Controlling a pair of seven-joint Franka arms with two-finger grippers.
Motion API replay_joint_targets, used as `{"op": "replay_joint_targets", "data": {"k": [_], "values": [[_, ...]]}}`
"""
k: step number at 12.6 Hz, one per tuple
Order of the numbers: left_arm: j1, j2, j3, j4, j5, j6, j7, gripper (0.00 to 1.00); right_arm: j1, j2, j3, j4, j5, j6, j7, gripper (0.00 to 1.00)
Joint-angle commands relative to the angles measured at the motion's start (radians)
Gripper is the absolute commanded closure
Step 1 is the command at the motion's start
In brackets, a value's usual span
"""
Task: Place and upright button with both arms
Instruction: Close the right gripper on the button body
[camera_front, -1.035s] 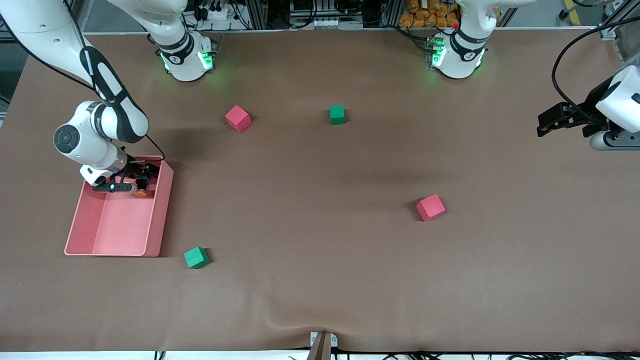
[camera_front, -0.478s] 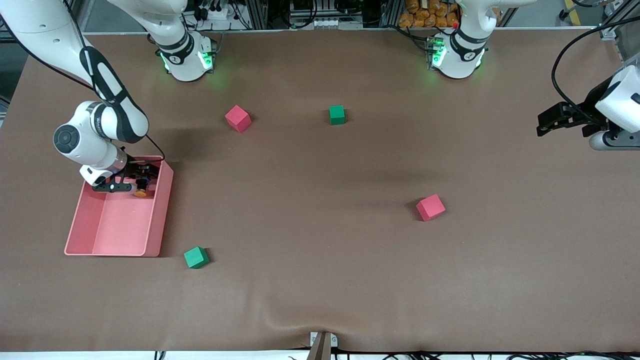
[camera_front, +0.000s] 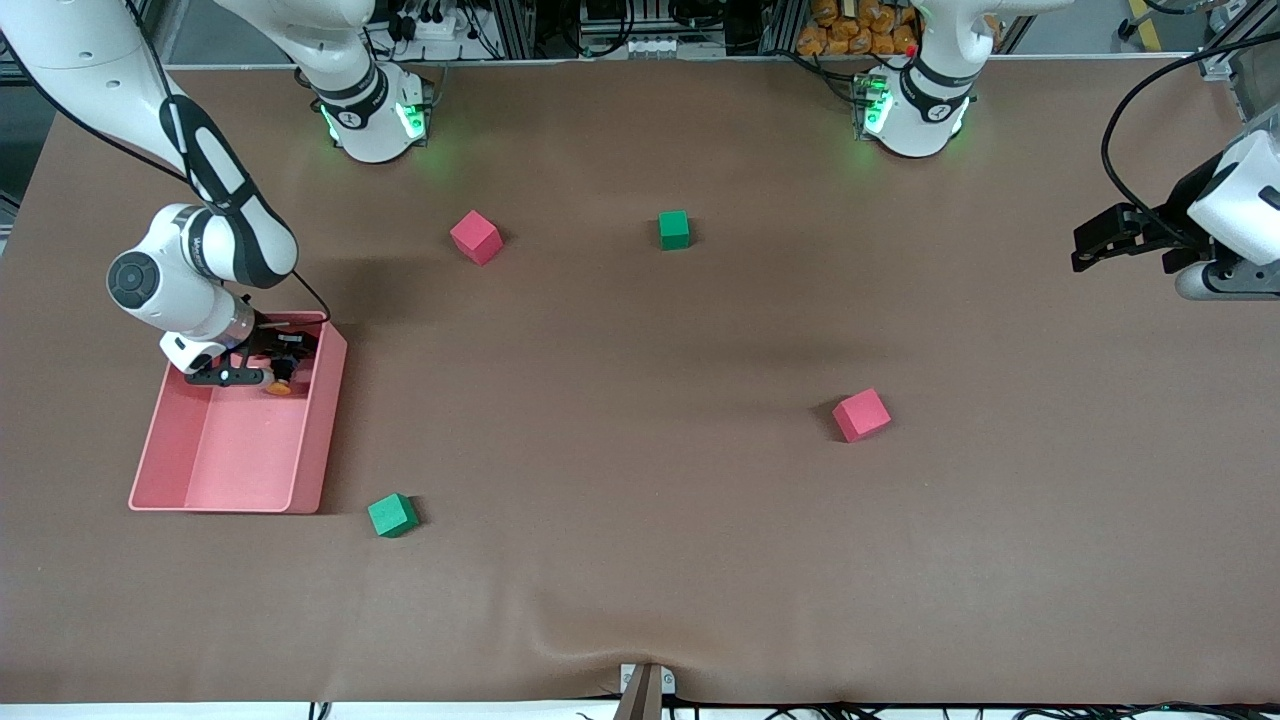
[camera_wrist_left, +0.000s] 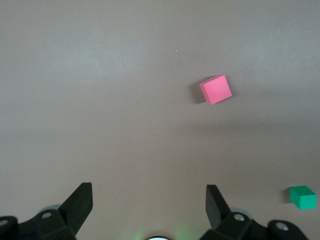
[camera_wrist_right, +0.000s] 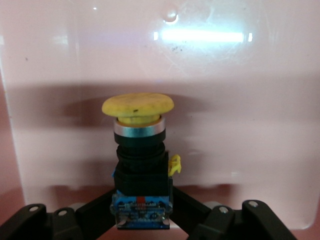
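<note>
Pink bin walls hem right pincer; open mat btwn scattered cubes.

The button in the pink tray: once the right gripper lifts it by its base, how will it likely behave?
The button looks rigid, so it probably won't flex in the right gripper. Its wide cap over a narrower body suggests top-heaviness; it may tip when set down. Lying sideways in the pink tray, the round cap could roll.

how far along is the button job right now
Done: the right hand is down in the pink plastic bin and shut on the black body of the orange-capped push button.
In hand: the grasp only; the button is not yet out of the bin.
Left: carrying it out and standing it upright. The left hand waits open over the brown table.
</note>
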Motion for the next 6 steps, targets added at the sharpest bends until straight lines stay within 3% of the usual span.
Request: {"op": "replay_joint_targets", "data": {"k": [1, 3, 6], "values": [[0.005, -0.009, -0.004, 0.024, 0.009, -0.017, -0.009, 0.00, -0.003, 0.012, 0.007, 0.025, 0.001, 0.018, -0.033, 1.00], [0.006, -0.009, 0.003, 0.034, 0.009, -0.017, -0.006, 0.00, 0.018, -0.040, 0.010, 0.073, 0.001, -0.083, -0.032, 1.00], [0.020, -0.011, 0.003, 0.032, 0.011, -0.023, 0.005, 0.00, 0.041, -0.041, 0.012, 0.319, 0.002, -0.444, -0.033, 1.00]]}}
